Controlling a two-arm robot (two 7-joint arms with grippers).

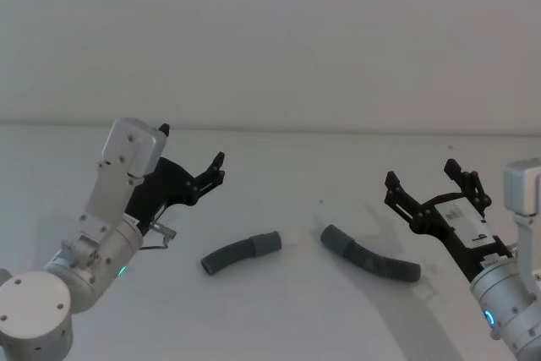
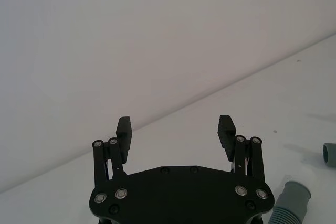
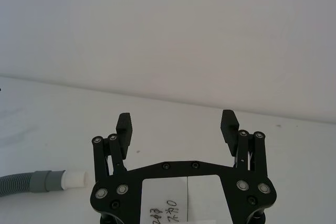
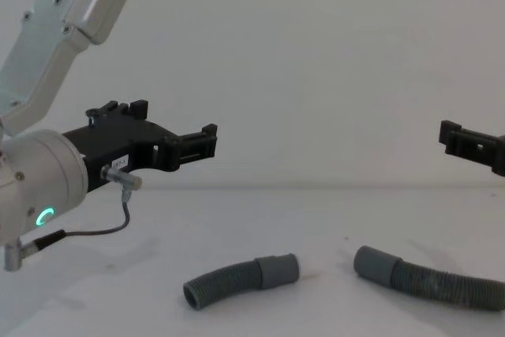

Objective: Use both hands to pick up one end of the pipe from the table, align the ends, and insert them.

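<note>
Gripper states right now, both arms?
Left black two-fingered gripper: open, holding nothing.
Right black two-fingered gripper: open, holding nothing.

The right gripper (image 3: 177, 120) hangs above the off-white table (image 3: 63, 124), its 2 black fingers (image 3: 124, 125) spread wide with nothing between them. A white label (image 3: 163, 203) with handwritten marks sits on its black body. Off to one side, apart from the gripper, 1 corrugated hose piece (image 3: 16, 185) lies on the table, its grey cuff (image 3: 50, 180) ending in a narrower white tip (image 3: 73, 178). A plain pale wall (image 3: 168, 24) rises behind.
</note>
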